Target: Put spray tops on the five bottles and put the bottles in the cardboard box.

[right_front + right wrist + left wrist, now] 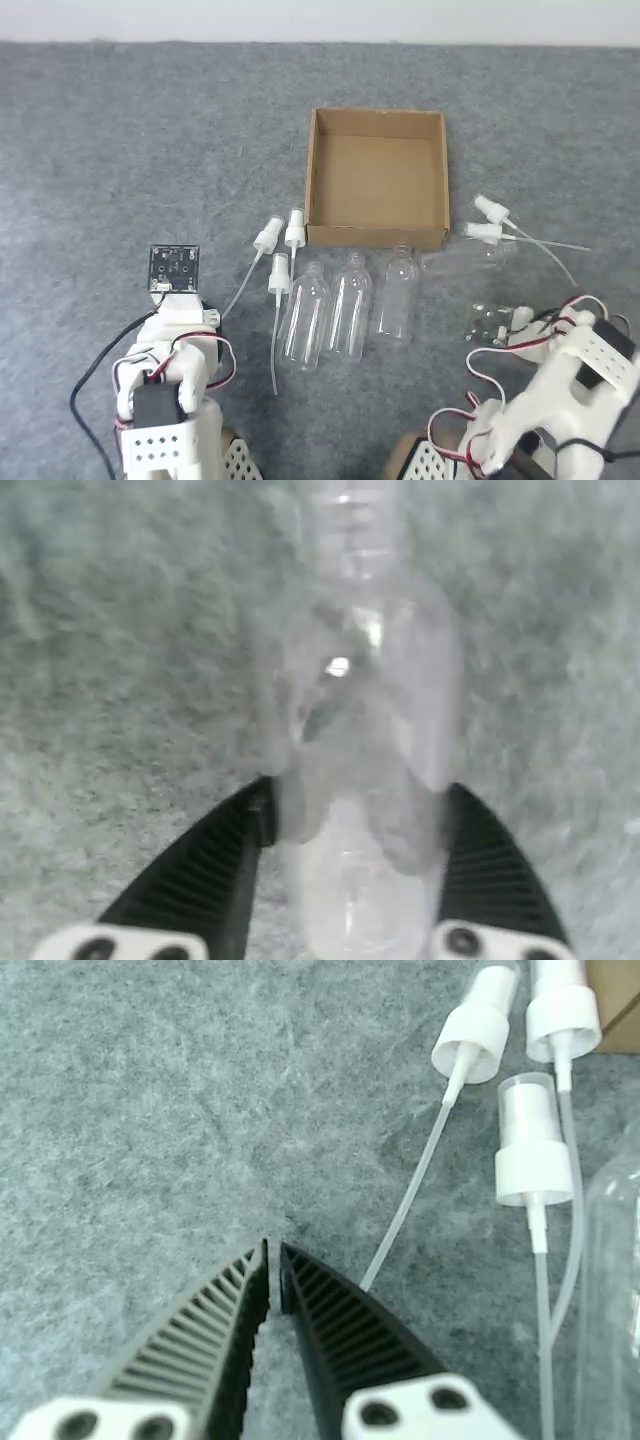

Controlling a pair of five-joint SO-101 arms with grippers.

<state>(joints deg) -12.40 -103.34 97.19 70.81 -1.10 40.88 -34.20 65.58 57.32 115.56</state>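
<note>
Fingers (235,855) of the right gripper (358,792) are spread to either side of a clear bottle (365,710) and sit against its sides, so the bottle lies pinched between them with its length running away from the wrist camera. In the high view this bottle is hidden beneath the right gripper, in front of and to the right of the cardboard box (375,237). A fourth bottle (470,255) lies on its side close to the box's near right corner. A row of three bottles (350,305) lies side by side just in front of the box, their necks pointing toward it. None of the bottles has a top on. Two spray tops (485,212) with long tubes lie to the right of the box, and three spray tops (279,272) lie by its near left corner, beside the row. The left gripper (273,1252) hangs over bare mat near those three tops, its dark ribbed fingers (330,1310) pressed almost together around nothing. The box stands open at the top.
</note>
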